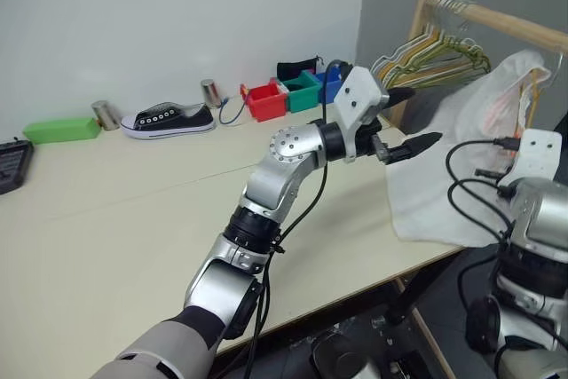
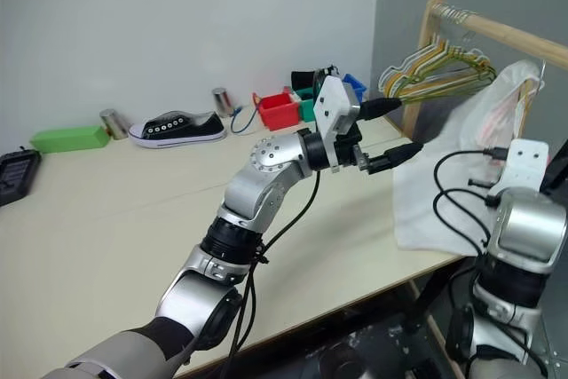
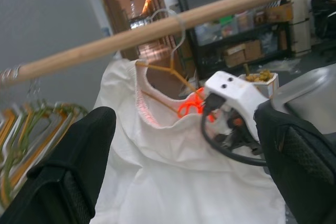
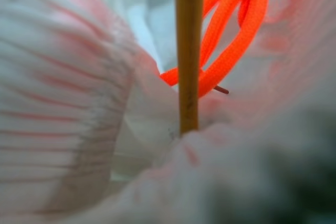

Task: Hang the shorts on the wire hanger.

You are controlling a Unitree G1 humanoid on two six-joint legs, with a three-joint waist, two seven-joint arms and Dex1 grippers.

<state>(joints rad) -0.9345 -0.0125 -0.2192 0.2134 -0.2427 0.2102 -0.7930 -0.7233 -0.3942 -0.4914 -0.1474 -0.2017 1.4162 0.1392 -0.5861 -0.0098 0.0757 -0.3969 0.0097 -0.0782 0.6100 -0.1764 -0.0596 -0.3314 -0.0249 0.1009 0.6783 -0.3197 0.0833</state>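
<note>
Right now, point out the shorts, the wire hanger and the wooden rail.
shorts [image 3: 173, 182]: left wrist view, white front cloth.
wire hanger [image 3: 176, 74]: left wrist view, golden arm below the hook.
wooden rail [image 3: 105, 51]: left wrist view, bare pole.

right tool [image 1: 510, 161] fingers hidden in shorts [image 1: 444, 175], blurred close-up

The shorts [image 3: 173, 182] are white with an orange drawstring [image 4: 231, 40]; the hanger [image 3: 170, 74] is golden-tan. The sneaker [image 1: 169, 120] is black with a white sole. The bins [image 1: 264, 100] are red, green and blue.
</note>
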